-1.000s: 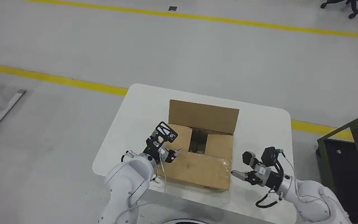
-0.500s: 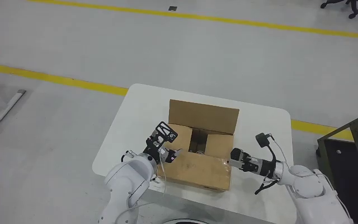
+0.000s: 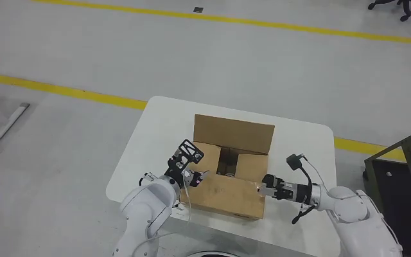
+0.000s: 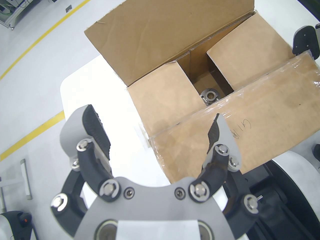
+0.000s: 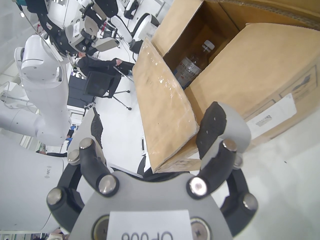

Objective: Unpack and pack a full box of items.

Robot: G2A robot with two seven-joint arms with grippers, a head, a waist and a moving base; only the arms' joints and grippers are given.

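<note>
A brown cardboard box (image 3: 232, 168) stands mid-table with its far flap (image 4: 170, 26) upright and both side flaps folded inward. Its taped front flap (image 4: 250, 131) lies over the near side. Through the gap I see a clear bottle (image 5: 193, 64) with a white cap and a round metal part (image 4: 210, 95) inside. My left gripper (image 4: 157, 126) hovers open over the box's front left corner (image 3: 196, 172). At the box's front right corner, my right gripper (image 3: 264, 191) is open, and the end of the front flap (image 5: 162, 106) lies between its fingers (image 5: 212, 123).
The white table (image 3: 154, 135) has bare surface to the left and right of the box. A dark green frame (image 3: 388, 173) stands off the table's right side. Yellow lines cross the grey floor behind.
My right gripper has swung in from the table's right front toward the box, and the front flap's end is now between its fingers. The left arm has kept still.
</note>
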